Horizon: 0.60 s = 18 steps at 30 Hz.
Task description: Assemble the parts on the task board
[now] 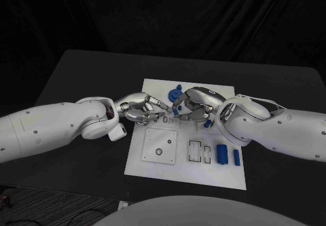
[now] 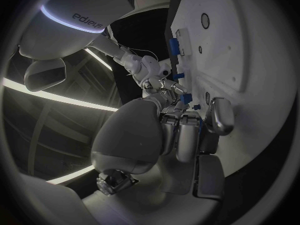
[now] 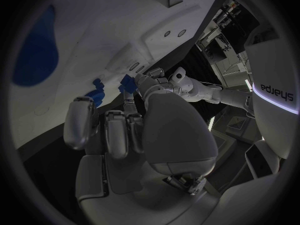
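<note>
Now, from the left in the head view: the left arm [image 1: 54, 129] comes in over the black table [image 1: 81, 75] and its left hand [image 1: 141, 108] sits over the upper-left part of the white task board [image 1: 187, 174], fingers curled twd the board's middle; can't tell whether it's holding anything or just touching. In the left wrist view the same hand's fingers [image 2: 220, 116] are curled well above the board face, w/ a small blue part [image 2: 186, 98] just beyond them, near the other hand's fingertips. Mid-board, a square inset plate [image 1: 160, 146] sits below the left hand, then 2 slotted recesses [image 1: 195, 151]. Up top a blue gear-like part [image 1: 178, 94] stands betw. the 2 hands. The right hand [image 1: 195, 104] meets the left one fingertip to fingertip; in the right wrist view it pinches a small blue piece [image 3: 128, 82] well above the board. Further right, 2 blue bars [image 1: 222, 151] lie side by side in the board's lower-right area, under the right arm [image 1: 285, 132].
</note>
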{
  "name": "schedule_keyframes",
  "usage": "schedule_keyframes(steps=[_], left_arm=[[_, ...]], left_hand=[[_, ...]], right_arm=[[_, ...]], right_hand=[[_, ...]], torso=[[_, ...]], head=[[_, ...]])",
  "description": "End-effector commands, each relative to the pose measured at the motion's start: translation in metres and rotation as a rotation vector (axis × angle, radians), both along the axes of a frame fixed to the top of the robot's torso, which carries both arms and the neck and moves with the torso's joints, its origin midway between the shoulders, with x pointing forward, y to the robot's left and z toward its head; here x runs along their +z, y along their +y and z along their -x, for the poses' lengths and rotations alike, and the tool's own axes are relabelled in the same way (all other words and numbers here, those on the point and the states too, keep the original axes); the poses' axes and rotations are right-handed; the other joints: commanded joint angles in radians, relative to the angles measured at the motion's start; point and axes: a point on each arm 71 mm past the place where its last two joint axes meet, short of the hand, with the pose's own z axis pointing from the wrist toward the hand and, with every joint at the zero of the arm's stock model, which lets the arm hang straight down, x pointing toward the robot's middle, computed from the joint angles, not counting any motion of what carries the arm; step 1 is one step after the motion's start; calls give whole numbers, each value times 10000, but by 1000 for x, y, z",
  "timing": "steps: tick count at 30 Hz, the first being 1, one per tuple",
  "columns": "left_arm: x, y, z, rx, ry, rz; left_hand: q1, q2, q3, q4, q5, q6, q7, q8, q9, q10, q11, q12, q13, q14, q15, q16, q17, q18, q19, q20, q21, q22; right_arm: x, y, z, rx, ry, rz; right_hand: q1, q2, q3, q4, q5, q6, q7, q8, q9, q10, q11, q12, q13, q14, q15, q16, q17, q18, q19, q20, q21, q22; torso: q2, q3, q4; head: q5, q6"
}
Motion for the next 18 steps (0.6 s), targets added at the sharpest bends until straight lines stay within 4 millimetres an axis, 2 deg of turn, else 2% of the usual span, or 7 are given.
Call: schedule_keyframes(steps=[1, 18], left_arm=[[1, -3, 0, -84, 7, 150], [1, -5, 0, -162, 9, 174]], left_hand=[[-43, 56, 57, -24, 20, 50, 11, 66, 10, 921, 86, -18, 2558, 1039, 80, 27, 2634, 178, -84, 4, -62, 4], [-43, 52, 60, -30, 23, -49, 20, 48, -7, 895, 95, -31, 2544, 1039, 86, 27, 2634, 184, -112, 7, -77, -13]], right_arm=[[3, -1, 1, -148, -420, -390], [4, -1, 1, -181, -407, -386]], right_hand=[[-22, 96, 43, 2, -51, 59, 44, -24, 69, 920, 49, -23, 2479, 825, 45, -23, 1807, 104, -33, 11, 0, 1774], [-84, 91, 21, 42, -119, 67, 47, -38, 53, 917, 55, -28, 2474, 828, 52, -17, 1813, 102, -27, 19, 13, 1778]], torso=[[4, 4, -5], [-1, 0, 7]], head=[[14, -1], [-17, -1]])
